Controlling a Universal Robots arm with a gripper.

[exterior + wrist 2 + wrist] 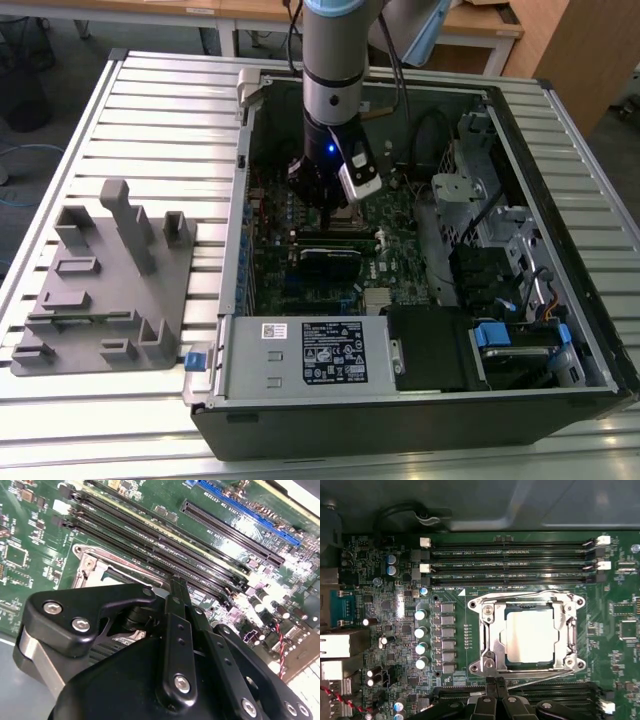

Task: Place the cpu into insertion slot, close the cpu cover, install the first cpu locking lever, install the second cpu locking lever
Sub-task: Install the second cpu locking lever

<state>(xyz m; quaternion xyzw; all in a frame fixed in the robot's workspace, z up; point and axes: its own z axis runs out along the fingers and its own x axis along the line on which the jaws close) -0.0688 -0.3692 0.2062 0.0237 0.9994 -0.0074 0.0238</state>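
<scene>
Tray (105, 280): on the exterior view's left we see a grey moulded holder lying on the slatted surface (170, 110), well apart from the work.
Case (560, 250): we see it open, with the green board inside and the arm reaching down into its middle.
Gripper (495, 690): in the first wrist view we see the jaws pressed together into one narrow tip, pinching nothing, right at the socket's edge beside the thin wire levers (540, 676).
Slot (485, 660): a silvery rim on the board, just beside the long memory rails.
Cpu (530, 635): we see it lying flat inside the slot, its pale top showing through the cut-out.
Cover (490, 630): we judge it down over the chip, framing it.
Handling: we judge the chip light, stiff and fragile, best held by its edges. The cover and levers look like thin springy metal, so we would push on a lever's free end, never on the chip's top.
</scene>
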